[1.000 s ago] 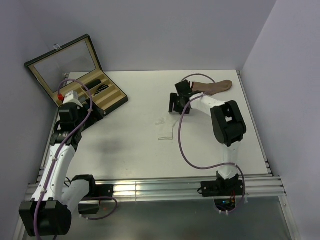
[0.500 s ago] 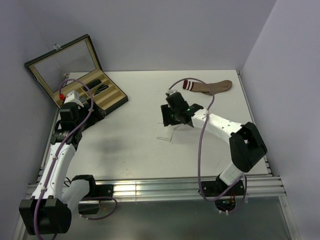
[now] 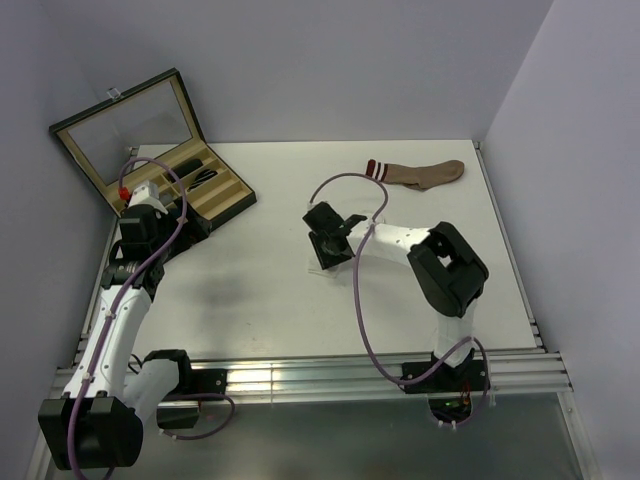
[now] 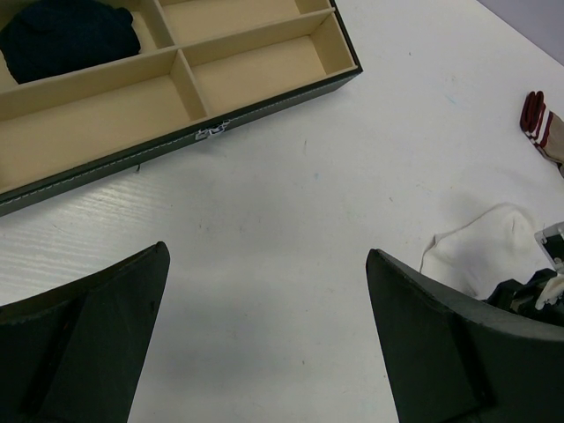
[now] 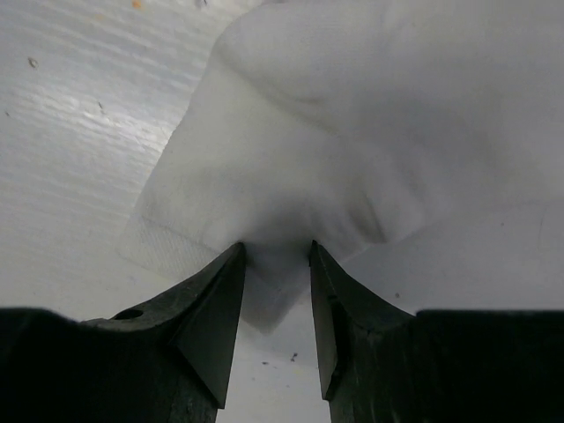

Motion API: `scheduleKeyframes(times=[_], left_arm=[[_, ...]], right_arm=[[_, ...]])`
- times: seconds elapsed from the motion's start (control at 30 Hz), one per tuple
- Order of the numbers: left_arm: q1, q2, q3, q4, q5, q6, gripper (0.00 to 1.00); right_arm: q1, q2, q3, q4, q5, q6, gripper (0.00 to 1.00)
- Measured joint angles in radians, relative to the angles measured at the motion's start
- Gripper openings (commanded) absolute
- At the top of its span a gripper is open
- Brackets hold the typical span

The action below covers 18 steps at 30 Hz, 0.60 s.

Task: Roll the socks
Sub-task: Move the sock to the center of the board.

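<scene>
- white soft ankle sock lies flat mid-bench; right fingers nearly together, pinching a fold at its edge.
- risk: thin bite of fabric, may slip out when pulled, or drag the whole sock w/o rolling.
- left fingers wide apart, empty, by dark case w/ tan compartments at 10 o'clock; nothing pins the sock.
- tan long sock w/ red-striped cuff at 1 o'clock, flat.

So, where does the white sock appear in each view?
Top external: the white sock lies near the picture's centre, under the right gripper.
Left wrist: lower right, beside that gripper.
Right wrist: it fills the upper frame, a fold between the fingers.
Shared landmark: the right gripper.
</scene>
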Motion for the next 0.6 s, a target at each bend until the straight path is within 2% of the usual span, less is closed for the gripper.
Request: scheduleKeyframes(times=[0.33,0.6], left_arm=[[0.000,0.002,0.000,0.000,0.000,0.000,1.00],[0.000,0.021,0.000,0.000,0.000,0.000,1.00]], right_arm=[[0.002,0.079,0.128,0.009,-0.022,-0.003,0.44],[0.023,-0.060,0.045,0.043,-0.008,-0.118,0.48]])
